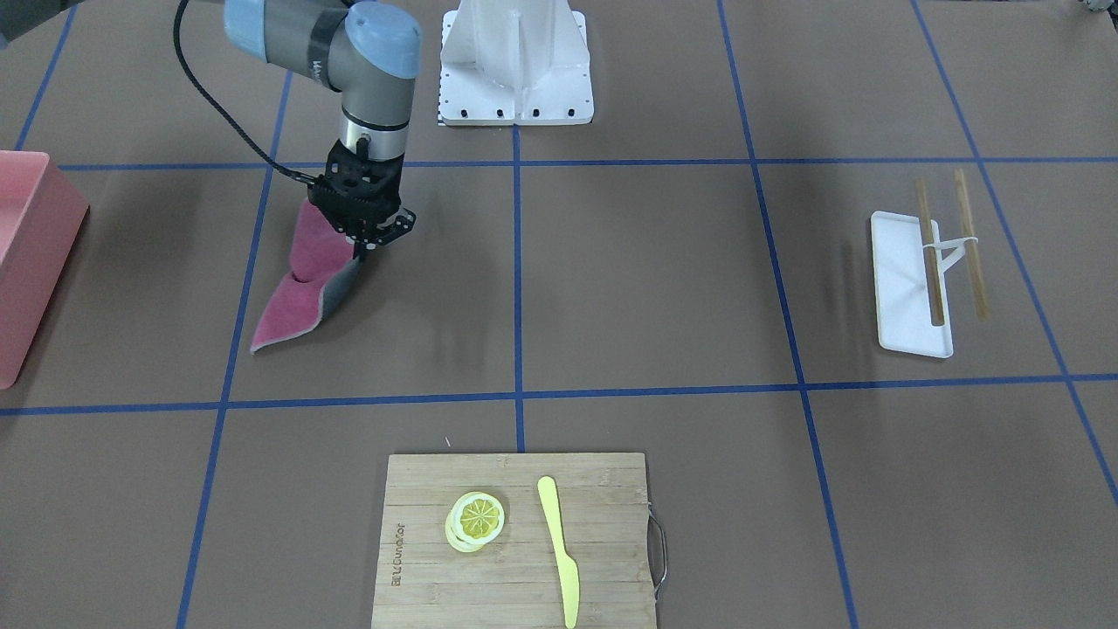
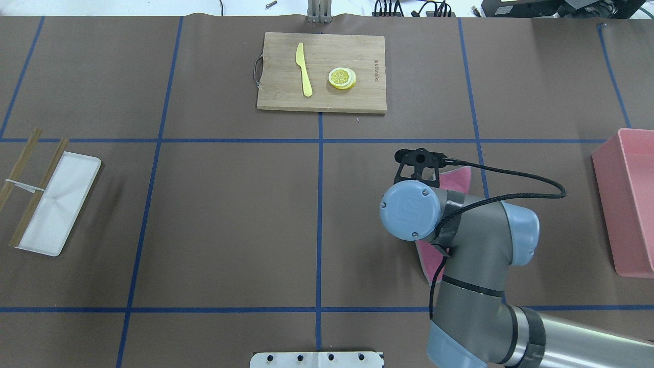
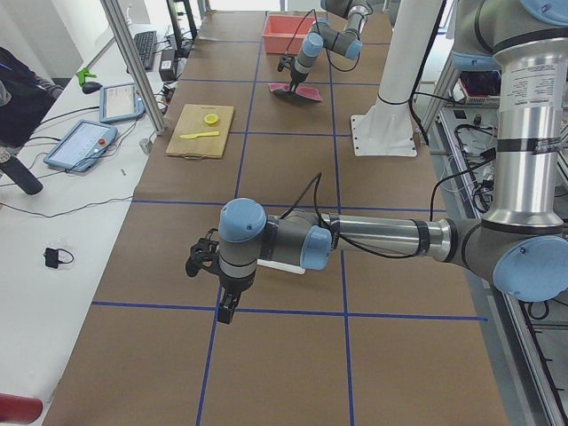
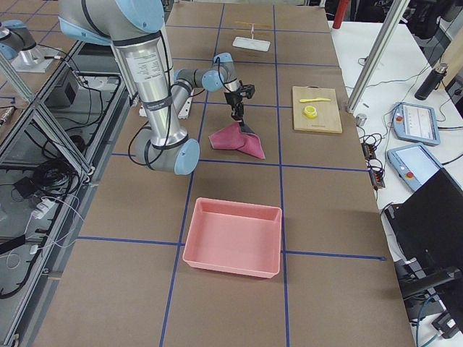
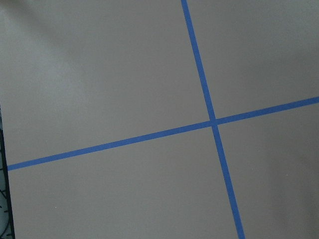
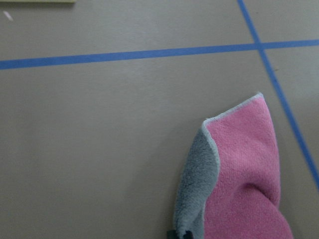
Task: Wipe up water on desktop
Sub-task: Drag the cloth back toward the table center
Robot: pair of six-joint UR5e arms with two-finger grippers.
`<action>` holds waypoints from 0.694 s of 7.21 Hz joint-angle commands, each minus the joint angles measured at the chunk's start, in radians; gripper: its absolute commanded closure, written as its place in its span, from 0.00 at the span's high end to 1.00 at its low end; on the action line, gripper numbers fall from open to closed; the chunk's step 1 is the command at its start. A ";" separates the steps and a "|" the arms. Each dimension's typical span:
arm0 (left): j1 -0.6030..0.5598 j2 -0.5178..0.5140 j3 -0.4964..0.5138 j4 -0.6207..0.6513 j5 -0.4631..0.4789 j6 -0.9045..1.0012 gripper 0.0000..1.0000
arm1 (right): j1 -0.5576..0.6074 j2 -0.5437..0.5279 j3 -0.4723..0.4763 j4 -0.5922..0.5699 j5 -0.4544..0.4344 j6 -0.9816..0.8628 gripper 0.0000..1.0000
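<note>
A pink cloth [image 1: 301, 288] with a grey underside hangs from my right gripper [image 1: 358, 245], which is shut on its upper edge; the lower end trails on the brown desktop [image 1: 655, 279]. The right wrist view shows the cloth [image 6: 244, 174] draped just below the camera. From overhead, the arm hides most of the cloth [image 2: 454, 179]. No water shows on the desktop in any view. My left gripper [image 3: 228, 311] points down above a tape line near the white rack; it appears only in the exterior left view, empty, and I cannot tell whether it is open or closed.
A pink bin [image 2: 626, 199] sits at the robot's far right. A bamboo cutting board [image 1: 611, 542] with lemon slices [image 1: 476, 520] and a yellow knife [image 1: 559, 550] lies at the far edge. A white rack [image 1: 900, 288] with two wooden bars lies on the left side.
</note>
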 commanded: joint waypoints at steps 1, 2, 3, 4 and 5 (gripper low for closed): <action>0.000 -0.001 0.001 0.000 -0.001 0.000 0.99 | -0.027 0.153 -0.133 0.138 -0.008 0.135 0.00; 0.000 -0.001 -0.001 0.000 -0.001 0.000 0.99 | -0.027 0.251 -0.215 0.176 -0.016 0.216 0.00; 0.000 -0.001 -0.001 0.000 -0.001 0.000 0.99 | -0.027 0.285 -0.193 0.224 -0.077 0.333 0.00; 0.000 -0.001 0.001 0.000 -0.001 0.000 0.99 | -0.027 0.290 -0.124 0.246 -0.111 0.368 0.00; 0.000 0.000 0.001 0.000 -0.003 0.000 0.99 | -0.021 0.271 -0.013 0.237 -0.120 0.367 0.00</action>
